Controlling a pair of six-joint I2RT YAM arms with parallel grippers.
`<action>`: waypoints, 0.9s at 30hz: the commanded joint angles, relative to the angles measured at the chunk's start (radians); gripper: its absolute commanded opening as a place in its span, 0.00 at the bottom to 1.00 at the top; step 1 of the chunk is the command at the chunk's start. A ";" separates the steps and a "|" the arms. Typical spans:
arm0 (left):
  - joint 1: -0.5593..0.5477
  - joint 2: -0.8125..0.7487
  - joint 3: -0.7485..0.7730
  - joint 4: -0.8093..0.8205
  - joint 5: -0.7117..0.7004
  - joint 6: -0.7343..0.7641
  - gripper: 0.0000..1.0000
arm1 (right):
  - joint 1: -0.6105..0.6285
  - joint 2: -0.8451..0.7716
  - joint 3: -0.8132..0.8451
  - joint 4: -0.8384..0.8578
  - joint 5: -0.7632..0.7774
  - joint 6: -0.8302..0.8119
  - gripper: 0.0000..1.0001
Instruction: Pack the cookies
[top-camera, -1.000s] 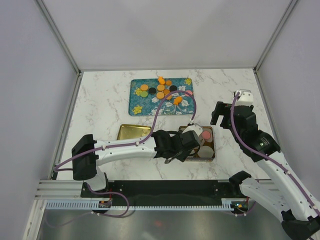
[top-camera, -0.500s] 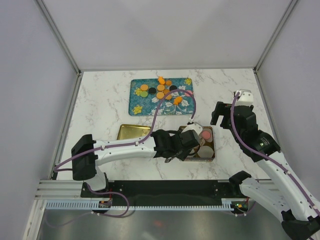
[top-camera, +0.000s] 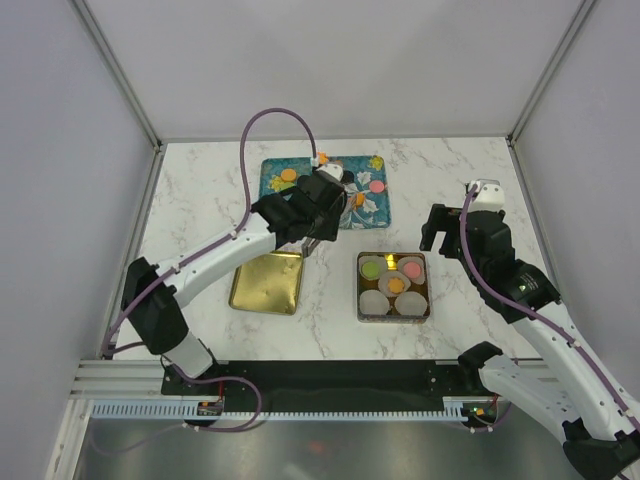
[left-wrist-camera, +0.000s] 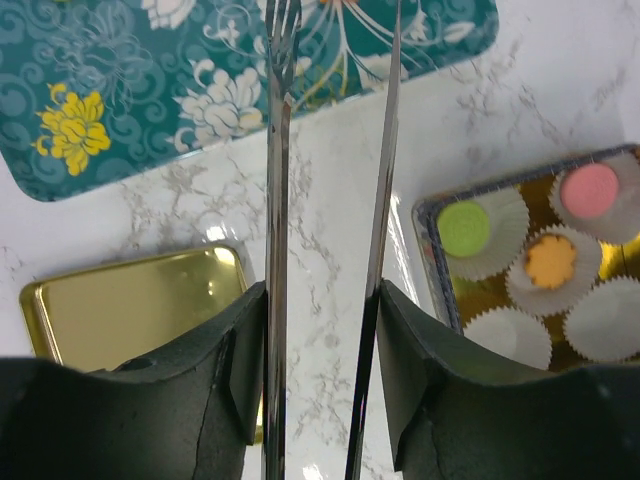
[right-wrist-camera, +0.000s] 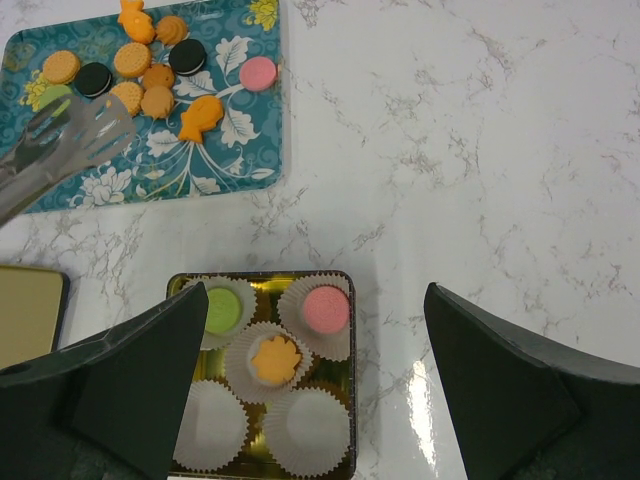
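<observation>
**Left arm holds tongs over cookie tray**

The left gripper (left-wrist-camera: 320, 300) clamps metal tongs (left-wrist-camera: 278, 180) above a teal tray (right-wrist-camera: 240, 150). Most cookies (right-wrist-camera: 150, 75) lie on the tray. Three sit in paper cups (right-wrist-camera: 300, 430) inside a tin (right-wrist-camera: 260, 276). The right gripper (right-wrist-camera: 318, 300) hovers to the right of the tin, jaws wide apart.

Cookies (right-wrist-camera: 158, 100) lie on the teal tray (right-wrist-camera: 200, 170); three fill paper cups (right-wrist-camera: 310, 430).

Lab enclosure, white walls (top-camera: 330, 70), marble tabletop (top-camera: 200, 210)
</observation>
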 joint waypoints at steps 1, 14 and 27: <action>0.056 0.055 0.084 0.041 0.058 0.062 0.53 | -0.003 0.002 0.035 0.010 -0.007 0.002 0.98; 0.147 0.250 0.208 0.015 0.066 0.073 0.53 | -0.001 -0.007 0.027 0.001 -0.007 -0.009 0.98; 0.176 0.317 0.203 0.015 0.061 0.076 0.53 | -0.001 -0.017 0.010 0.001 -0.010 -0.015 0.98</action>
